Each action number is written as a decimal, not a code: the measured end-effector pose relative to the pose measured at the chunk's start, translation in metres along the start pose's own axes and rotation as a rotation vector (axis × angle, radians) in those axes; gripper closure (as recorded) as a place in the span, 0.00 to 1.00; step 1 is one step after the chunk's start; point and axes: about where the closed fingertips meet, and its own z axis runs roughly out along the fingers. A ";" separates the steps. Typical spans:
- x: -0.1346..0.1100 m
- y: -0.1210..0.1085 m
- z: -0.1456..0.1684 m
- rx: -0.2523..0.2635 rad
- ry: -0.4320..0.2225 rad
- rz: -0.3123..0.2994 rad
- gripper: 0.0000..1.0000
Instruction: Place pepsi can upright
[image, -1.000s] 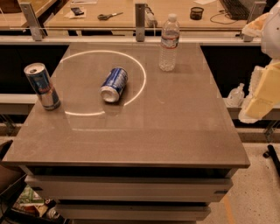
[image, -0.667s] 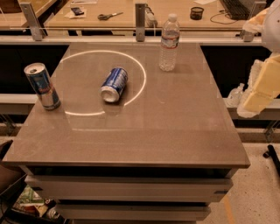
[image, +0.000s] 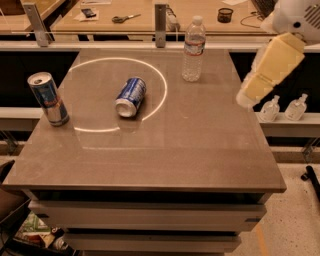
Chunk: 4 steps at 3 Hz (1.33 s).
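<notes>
**Approach under way: pepsi can lies on its side, gripper off to the right**

The pepsi can (image: 130, 97) lies on its side on the left half of the surface (image: 200, 145), inside a bright ring of light (image: 165, 93). One silver end points toward the near-left and the other toward the far-right. Nothing touches it. A taller slim can (image: 48, 98) stands upright near the left edge, well apart from it. A water bottle (image: 193, 48) stands upright toward the far side, to the right of the ring.

The gripper (image: 248, 95) hangs at the end of the pale arm over the right edge of the surface, above it and well apart from the pepsi can. I cannot tell whether the jaws are spread or pressed together.

By my reading the task is at its very start: the reach toward the can is the step in hand, and no grasp has been made.

The next move probably calls for bringing the gripper left across the surface, passing on the near side of the water bottle. It would then come down over the can's body with the jaws set across its round side. A can on its side may roll when nudged, so the closing should be centred. After that it must be lifted, turned onto one silver end, and set down.
</notes>
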 end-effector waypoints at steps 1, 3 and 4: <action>-0.033 0.005 0.010 -0.007 -0.004 0.102 0.00; -0.096 -0.001 0.040 0.006 0.139 0.278 0.00; -0.117 -0.008 0.059 -0.004 0.139 0.361 0.00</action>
